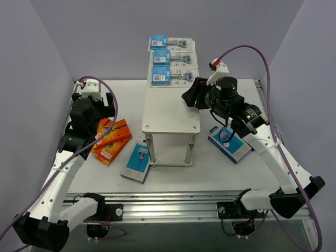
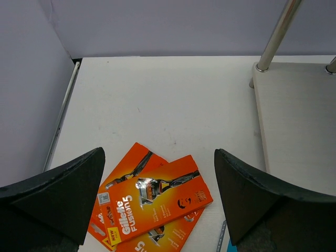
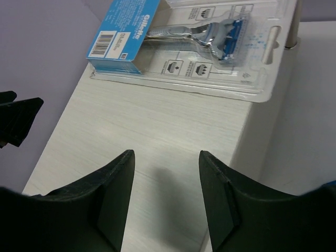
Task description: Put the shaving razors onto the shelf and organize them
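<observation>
The shelf stands mid-table, its pale wood-grain top bare at the near end. Three clear blister razor packs with blue cards lie in a row at its far end; the nearest one shows in the right wrist view. My right gripper hovers open over the shelf's right side, holding nothing. Orange razor boxes lie overlapped on the table to the left. My left gripper hangs wide open above them, apart from them.
A flat blue-and-white razor box lies by the shelf's front left leg, another under the right arm. The shelf's lower tier and a metal leg stand right of the left gripper. Purple walls enclose the table.
</observation>
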`<move>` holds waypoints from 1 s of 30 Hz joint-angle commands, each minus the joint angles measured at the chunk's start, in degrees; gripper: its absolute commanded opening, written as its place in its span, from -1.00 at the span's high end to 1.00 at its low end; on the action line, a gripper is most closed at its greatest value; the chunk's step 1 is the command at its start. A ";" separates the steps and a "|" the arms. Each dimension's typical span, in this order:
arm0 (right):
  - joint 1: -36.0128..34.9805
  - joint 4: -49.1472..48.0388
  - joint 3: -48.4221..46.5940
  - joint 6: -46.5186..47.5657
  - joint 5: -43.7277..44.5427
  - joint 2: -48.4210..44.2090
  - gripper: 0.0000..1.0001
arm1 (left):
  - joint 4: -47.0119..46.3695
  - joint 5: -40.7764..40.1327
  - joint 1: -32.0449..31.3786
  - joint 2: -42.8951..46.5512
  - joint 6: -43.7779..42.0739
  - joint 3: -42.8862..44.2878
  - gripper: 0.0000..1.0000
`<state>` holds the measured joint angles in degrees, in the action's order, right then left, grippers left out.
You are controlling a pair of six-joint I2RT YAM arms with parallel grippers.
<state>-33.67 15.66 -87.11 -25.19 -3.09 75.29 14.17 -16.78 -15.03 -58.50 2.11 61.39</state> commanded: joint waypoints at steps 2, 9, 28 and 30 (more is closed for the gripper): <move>2.12 3.84 1.15 -1.61 5.53 -4.62 0.04 | -4.59 -2.56 -0.27 2.16 -1.67 -0.83 -0.88; 5.45 5.96 2.03 -5.56 10.73 -6.55 0.00 | -5.47 -3.53 -0.09 2.25 -1.93 -1.62 -0.88; 34.89 -6.16 20.48 -10.23 -9.47 -2.95 -0.17 | -5.12 -2.30 -0.35 3.66 -1.93 -1.27 -0.88; 34.90 -7.39 22.06 -10.23 -9.83 -3.39 -0.17 | -4.51 -1.77 -0.27 2.69 -2.02 -0.92 -0.88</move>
<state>0.34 12.62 -66.35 -35.38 -10.15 72.55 11.97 -18.87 -15.07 -55.20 0.78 59.46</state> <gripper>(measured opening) 0.584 0.941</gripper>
